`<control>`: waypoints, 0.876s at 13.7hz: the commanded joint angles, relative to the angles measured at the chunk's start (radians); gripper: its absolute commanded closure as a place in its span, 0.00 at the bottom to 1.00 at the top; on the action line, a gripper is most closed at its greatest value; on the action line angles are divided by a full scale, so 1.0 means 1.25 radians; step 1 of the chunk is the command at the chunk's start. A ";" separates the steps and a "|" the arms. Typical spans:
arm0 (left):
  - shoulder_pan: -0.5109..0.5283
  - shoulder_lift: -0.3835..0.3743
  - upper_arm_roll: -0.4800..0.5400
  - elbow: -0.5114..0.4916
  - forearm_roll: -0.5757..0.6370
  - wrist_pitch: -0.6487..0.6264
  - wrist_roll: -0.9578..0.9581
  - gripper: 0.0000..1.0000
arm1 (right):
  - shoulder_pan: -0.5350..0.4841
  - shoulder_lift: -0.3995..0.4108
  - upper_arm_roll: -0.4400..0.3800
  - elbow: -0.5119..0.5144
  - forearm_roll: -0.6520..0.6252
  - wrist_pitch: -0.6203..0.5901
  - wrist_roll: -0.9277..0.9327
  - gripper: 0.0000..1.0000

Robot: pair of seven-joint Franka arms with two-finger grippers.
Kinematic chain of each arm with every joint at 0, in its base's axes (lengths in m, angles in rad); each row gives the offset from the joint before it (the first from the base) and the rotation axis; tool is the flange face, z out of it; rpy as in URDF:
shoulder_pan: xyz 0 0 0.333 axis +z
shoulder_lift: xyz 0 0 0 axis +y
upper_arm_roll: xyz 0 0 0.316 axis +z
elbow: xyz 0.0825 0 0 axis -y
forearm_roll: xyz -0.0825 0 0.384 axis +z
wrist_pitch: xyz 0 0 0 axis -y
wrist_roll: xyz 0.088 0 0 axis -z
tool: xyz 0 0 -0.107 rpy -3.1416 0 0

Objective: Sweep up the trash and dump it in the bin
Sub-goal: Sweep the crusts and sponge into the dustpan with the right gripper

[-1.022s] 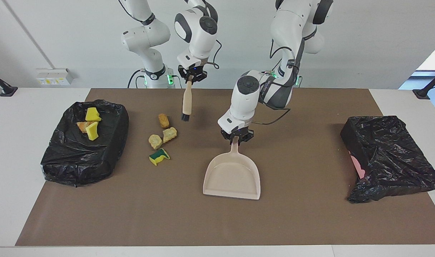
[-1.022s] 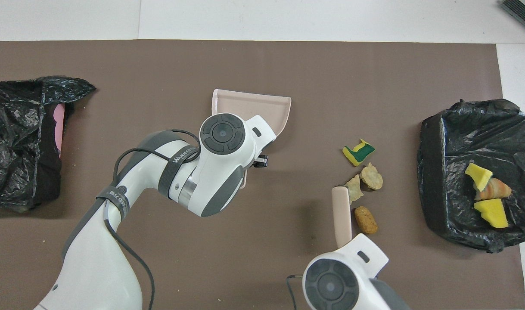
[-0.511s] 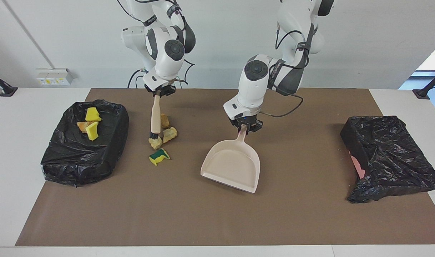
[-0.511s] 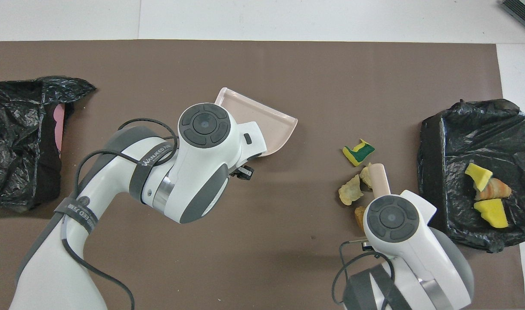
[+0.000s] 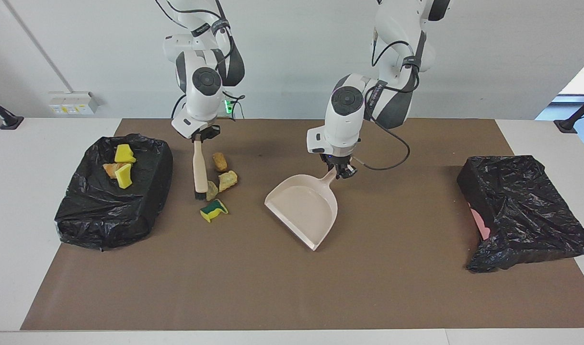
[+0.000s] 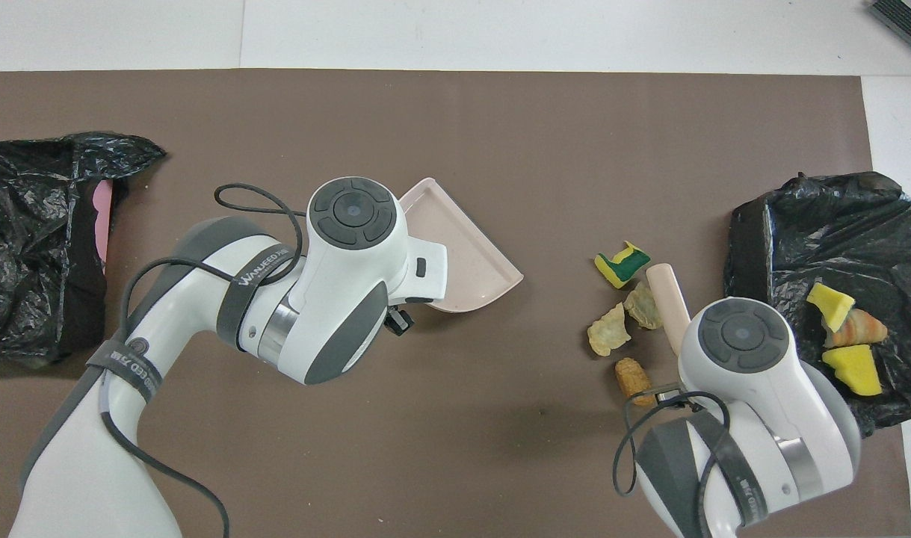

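Now the right gripper (image 5: 199, 138) is closed on the brush (image 5: 199, 173), whose bristles stand beside four scraps (image 5: 219, 183) on the mat. The dustpan (image 5: 303, 207), gripped by the left gripper (image 5: 342, 171), lies toward the left arm's end, mouth turned to them.

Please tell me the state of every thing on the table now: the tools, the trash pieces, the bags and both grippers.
Brush: held upright by right gripper, bristles down beside loose scraps.
Dustpan: held by handle in left gripper, mouth turned toward scraps.
Loose scraps: four on the mat, unswept.
Bin with trash: open, three scraps inside.
Second black bag: crumpled, pink showing.
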 commanded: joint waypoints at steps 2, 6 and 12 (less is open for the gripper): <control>-0.049 -0.084 -0.001 -0.106 0.124 -0.003 0.066 1.00 | -0.051 0.060 0.009 0.040 -0.013 0.042 0.009 1.00; -0.084 -0.136 -0.005 -0.191 0.184 0.018 0.156 1.00 | -0.062 0.060 0.011 0.036 -0.037 0.057 0.037 1.00; -0.077 -0.123 -0.005 -0.206 0.179 0.081 0.176 1.00 | -0.055 0.106 0.013 0.035 -0.030 0.084 0.009 1.00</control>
